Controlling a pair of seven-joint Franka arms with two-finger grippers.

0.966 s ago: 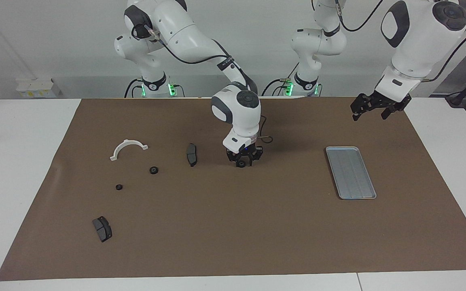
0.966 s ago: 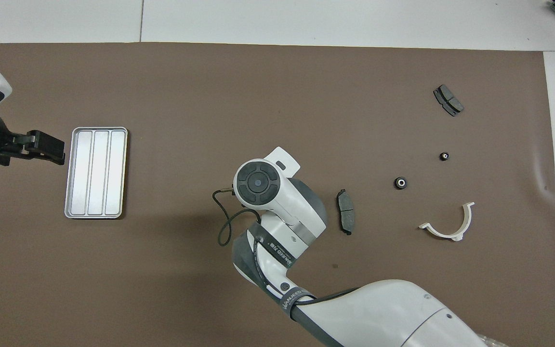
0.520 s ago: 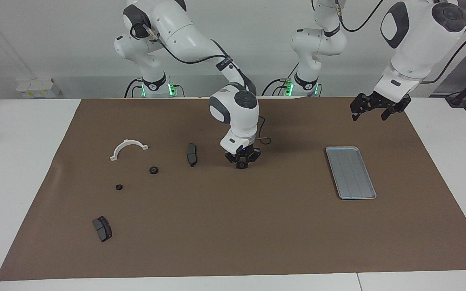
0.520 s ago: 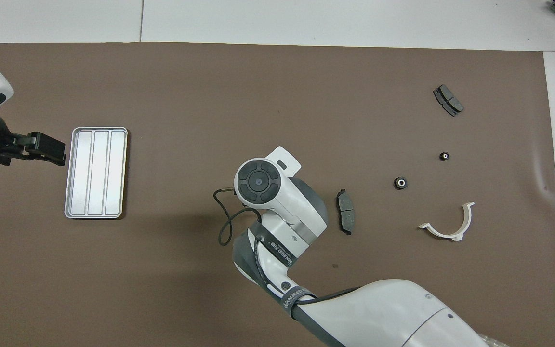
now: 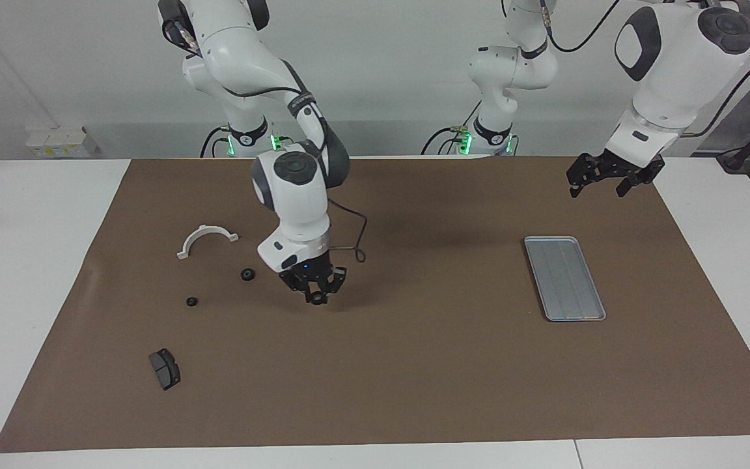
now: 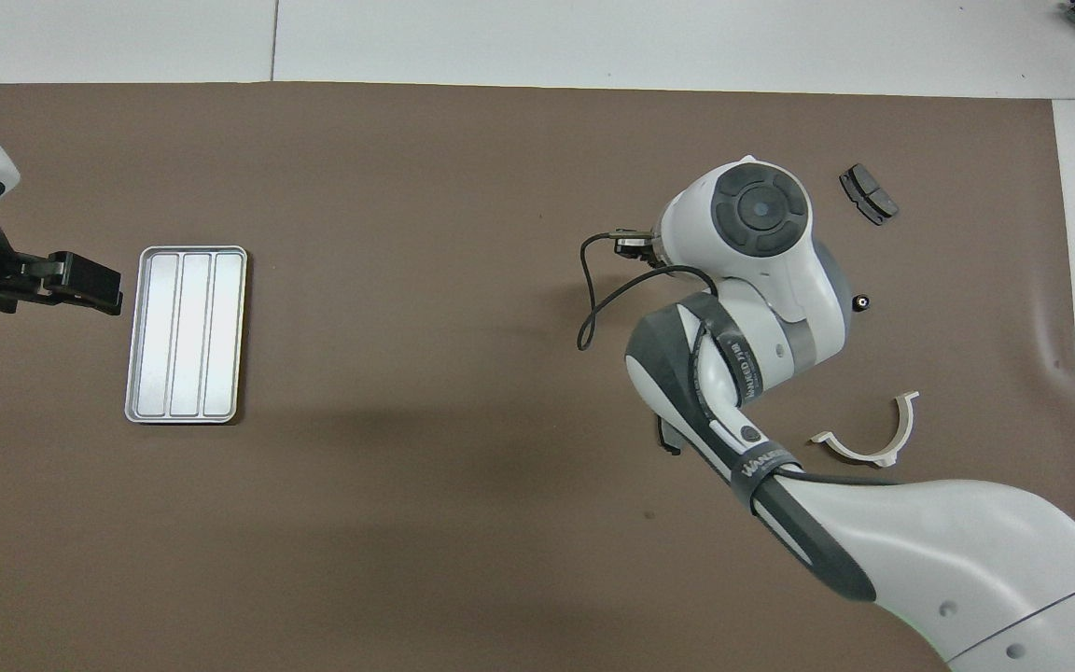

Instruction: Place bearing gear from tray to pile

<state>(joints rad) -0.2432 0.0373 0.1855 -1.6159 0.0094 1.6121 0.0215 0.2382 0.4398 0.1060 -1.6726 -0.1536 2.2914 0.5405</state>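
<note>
Over mat (image 5: 414, 365), right end effector (image 5: 317, 298) grips gear (image 5: 317, 299), axis seemingly horizontal

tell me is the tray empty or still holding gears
Empty: the tray shows only bare ribs in both views, with no gear in it.

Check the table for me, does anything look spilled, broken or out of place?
Nothing stands out. The tray lies flat and bare; the white bracket, a brake pad and two gears lie scattered but intact. The right gripper holds a bearing gear over the mat; the left gripper waits open over the mat by the tray.
</note>
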